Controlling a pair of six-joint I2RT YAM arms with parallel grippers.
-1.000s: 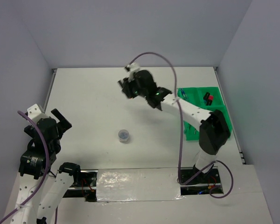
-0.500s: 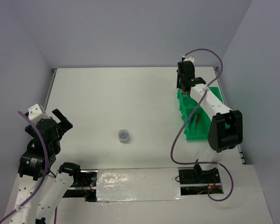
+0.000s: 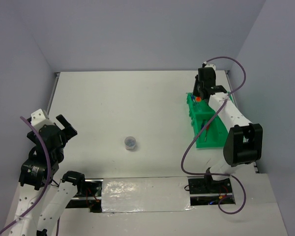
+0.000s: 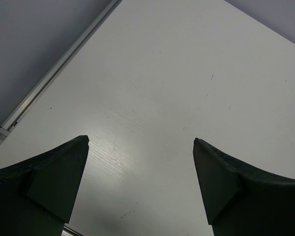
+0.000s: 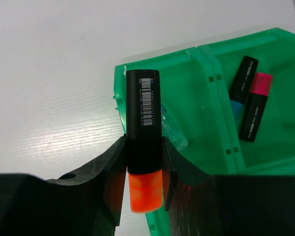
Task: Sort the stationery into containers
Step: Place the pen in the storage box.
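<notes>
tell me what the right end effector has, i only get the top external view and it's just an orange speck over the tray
observer: a short black highlighter with an orange cap, clamped across its middle by the right end effector, cap toward the wrist.
operator: is that end compartment empty
observer: no, in the right wrist view a clear item lies in that compartment of the green tray, partly hidden behind the barrel.
operator: and the next compartment
observer: two more lie there side by side, a pink-capped highlighter and a blue-capped highlighter.
</notes>
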